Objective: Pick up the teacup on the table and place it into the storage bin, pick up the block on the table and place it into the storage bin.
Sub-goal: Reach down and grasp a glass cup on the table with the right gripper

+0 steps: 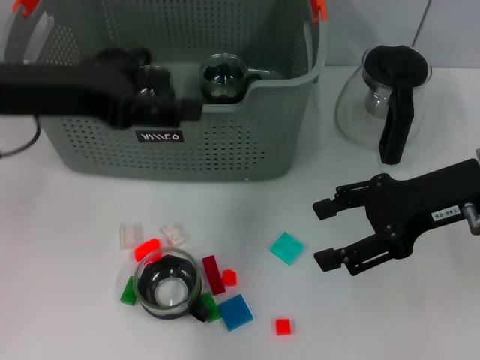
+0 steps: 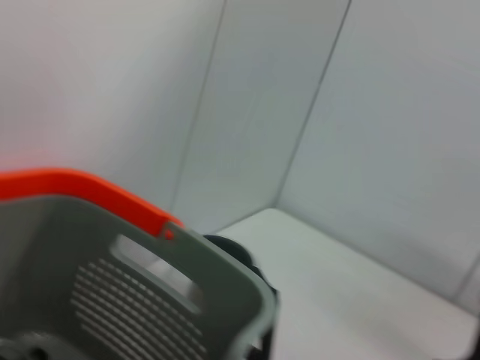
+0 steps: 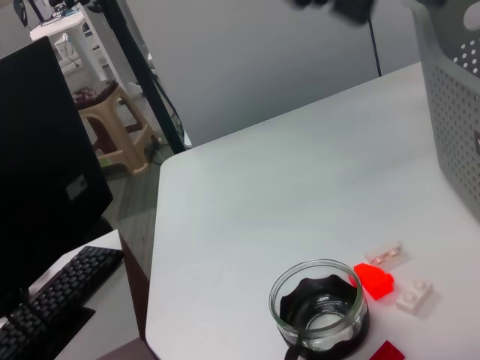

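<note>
Grey-green perforated plastic storage bin (image 1: 225, 154) with orange clips and a black front label stands at the table's far side. A clear glass teacup (image 1: 223, 76) with dark base sits inside it near the front wall. Left gripper (image 1: 161, 101) reaches over the bin's front rim beside that cup; its jaws are open. A second clear glass teacup with black base (image 1: 168, 283) stands on the white table (image 1: 67, 315) among scattered plastic blocks: teal square block (image 1: 286, 247), blue block (image 1: 235, 312), small red block (image 1: 283, 326). Right gripper (image 1: 327, 234) hovers jaws apart, empty, near the teal block. Glass teapot with black handle (image 1: 386, 97) right of bin.
</note>
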